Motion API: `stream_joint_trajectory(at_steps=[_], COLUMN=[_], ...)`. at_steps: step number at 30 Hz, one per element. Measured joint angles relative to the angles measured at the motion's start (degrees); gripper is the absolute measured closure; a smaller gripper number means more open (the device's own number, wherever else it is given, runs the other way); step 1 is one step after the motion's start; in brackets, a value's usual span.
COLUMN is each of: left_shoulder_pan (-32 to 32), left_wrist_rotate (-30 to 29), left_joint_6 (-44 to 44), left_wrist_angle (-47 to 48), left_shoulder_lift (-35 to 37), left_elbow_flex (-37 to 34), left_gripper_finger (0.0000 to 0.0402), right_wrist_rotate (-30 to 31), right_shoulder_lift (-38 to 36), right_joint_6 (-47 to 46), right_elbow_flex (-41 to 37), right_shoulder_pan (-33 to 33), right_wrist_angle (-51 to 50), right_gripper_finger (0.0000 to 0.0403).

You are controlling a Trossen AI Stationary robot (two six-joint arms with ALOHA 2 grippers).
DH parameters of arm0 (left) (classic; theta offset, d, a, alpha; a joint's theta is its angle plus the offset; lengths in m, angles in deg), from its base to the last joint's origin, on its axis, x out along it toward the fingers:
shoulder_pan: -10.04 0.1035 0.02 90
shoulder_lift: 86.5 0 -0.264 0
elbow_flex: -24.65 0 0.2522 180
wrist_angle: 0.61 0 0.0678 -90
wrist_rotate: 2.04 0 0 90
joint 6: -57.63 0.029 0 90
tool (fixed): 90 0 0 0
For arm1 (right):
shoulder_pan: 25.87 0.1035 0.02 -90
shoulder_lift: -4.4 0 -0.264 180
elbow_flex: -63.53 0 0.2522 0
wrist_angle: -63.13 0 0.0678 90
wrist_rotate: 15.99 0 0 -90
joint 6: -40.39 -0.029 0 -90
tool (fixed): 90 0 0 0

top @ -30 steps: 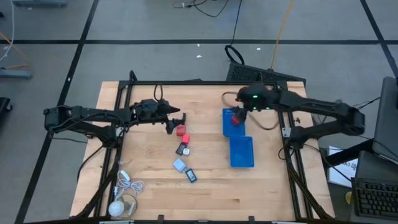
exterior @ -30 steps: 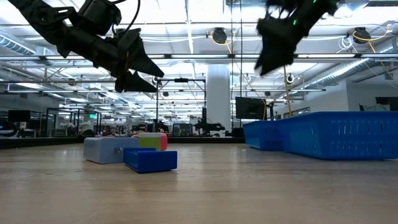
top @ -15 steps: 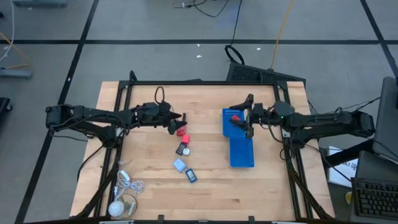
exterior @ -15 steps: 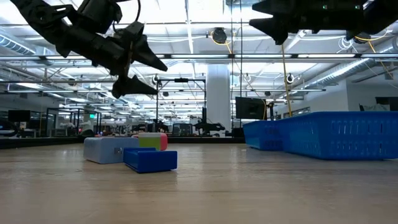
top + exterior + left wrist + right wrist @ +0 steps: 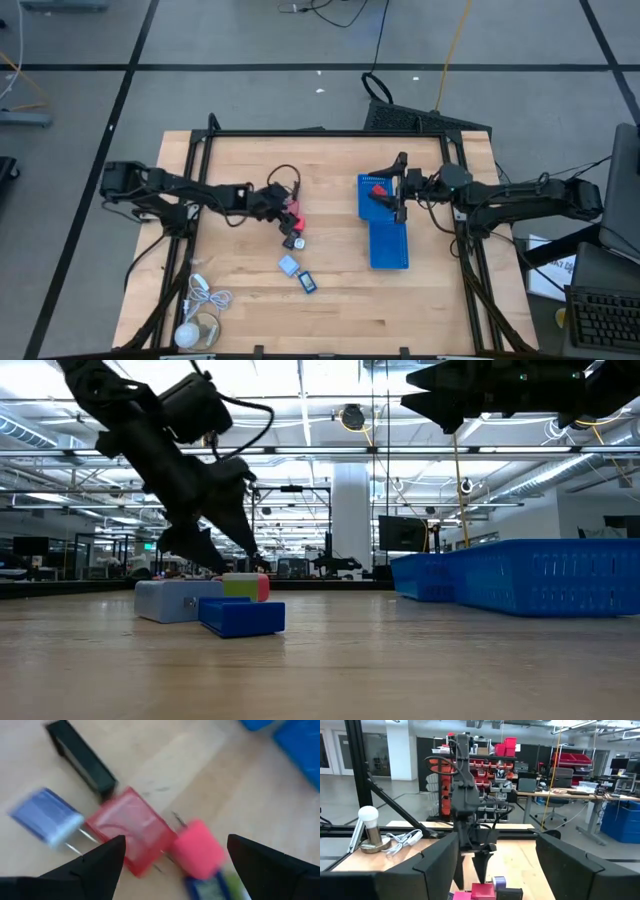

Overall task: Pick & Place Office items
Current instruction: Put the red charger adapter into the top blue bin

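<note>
1. Red block (image 5: 292, 208): flat on the table, mid-left, with a pink piece (image 5: 197, 848) touching it.
2. Black block (image 5: 294, 240): just below the red block.
3. Pale grey-blue block (image 5: 288, 265) and blue block (image 5: 307, 283): side by side nearer the front edge.
4. Another red piece (image 5: 378, 190): lying in a blue tray.

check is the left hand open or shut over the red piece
Open: in the left wrist view the left hand has its fingers spread either side of the red piece, not touching it.

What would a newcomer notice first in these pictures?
First, the left gripper, fingers open, low over the red blocky office items at the wooden table's centre. Next, the two blue rectangular plastic trays on the right, where the right gripper hangs open above a red piece.
</note>
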Motion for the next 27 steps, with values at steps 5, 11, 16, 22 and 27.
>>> stream_joint_trajectory(at_steps=[5, 11, 16, 22, 27], left_shoulder_pan=[-0.27, -0.33, 0.02, -1.58, -1.9], left_wrist_rotate=[-0.81, 0.36, -1.4, -6.34, -9.53], left_joint_6=[-9.33, -12.25, -7.86, 4.42, 11.58], left_wrist_angle=[0.67, -12.38, -17.39, 3.01, 8.84], left_shoulder_lift=[-4.17, -5.53, -5.37, -5.44, -5.4], left_elbow_flex=[2.35, 2.1, 3.34, 9.78, 12.94], left_gripper_finger=[0.005, 0.005, 0.005, 0.005, 0.005], right_wrist_rotate=[0.0, 0.0, 0.0, 0.03, 0.2], right_shoulder_lift=[0.0, 0.0, 0.0, 0.0, 0.0], right_joint_6=[0.02, 1.15, 1.32, 2.34, 2.9], right_elbow_flex=[0.0, 0.0, 0.02, 0.02, 0.02], right_shoulder_pan=[0.0, 0.0, -0.02, -0.02, -0.02], right_wrist_angle=[0.02, 0.01, 0.0, 0.01, 0.0], right_gripper_finger=[0.0149, 0.0149, 0.0149, 0.0149, 0.0149])
